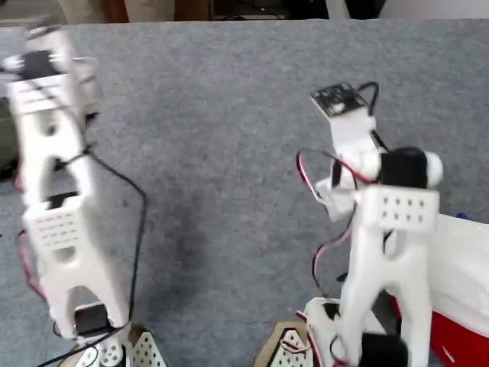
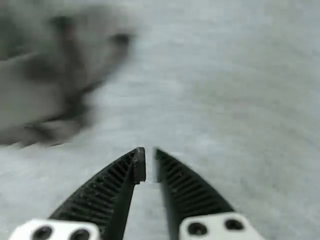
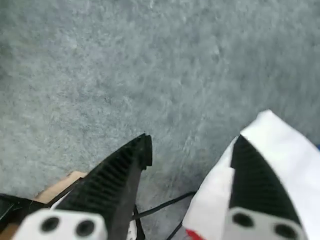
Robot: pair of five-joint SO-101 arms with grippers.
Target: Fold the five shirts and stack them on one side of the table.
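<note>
High view: the grey table (image 1: 229, 115) runs from edge to edge. The left arm (image 1: 57, 191) stands blurred along the left side, its end near the upper left corner. The right arm (image 1: 382, 229) rises right of centre. At the lower right edge, just beside that arm, lies a white shirt (image 1: 466, 267), with red cloth (image 1: 454, 340) showing below it.

Left wrist view: the left gripper (image 2: 149, 165) hangs over bare felt. Its fingers are narrow, with a thin slit between the tips, and hold nothing. Beyond it is a blurred grey shape (image 2: 50, 80) that I cannot make out.

Right wrist view: the right gripper (image 3: 192, 145) is spread wide and empty, with one finger (image 3: 122, 175) over the felt and the other over the white shirt's corner
</note>
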